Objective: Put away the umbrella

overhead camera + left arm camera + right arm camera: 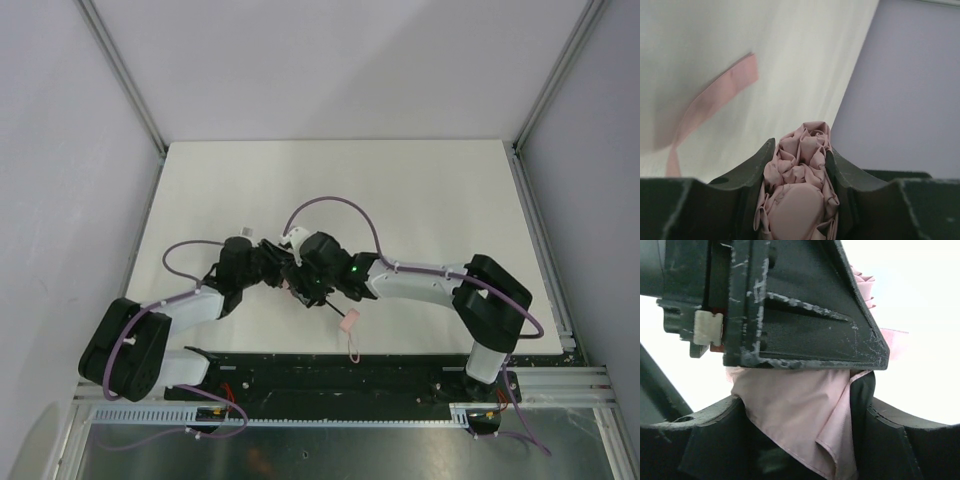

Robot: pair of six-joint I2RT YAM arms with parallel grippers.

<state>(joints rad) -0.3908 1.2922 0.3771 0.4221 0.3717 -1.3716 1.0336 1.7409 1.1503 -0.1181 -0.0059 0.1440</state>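
The umbrella (349,321) is held off the white table between both grippers. In the top view only its pink handle, black shaft and thin wrist strap (353,345) show, hanging toward the near edge. My left gripper (272,268) is shut on the bunched pale pink canopy (801,165), whose rounded pink cap sits between the fingers (752,167). A loose pink fabric band (715,100) hangs to the left. My right gripper (306,272) is closing on a flat fold of the pink fabric (790,410), right under the left gripper's black body (790,305).
The white table (420,190) is walled by pale panels with metal posts on the left (120,70) and right (560,70). A purple cable (335,203) arcs above the grippers. A black base rail (330,375) runs along the near edge.
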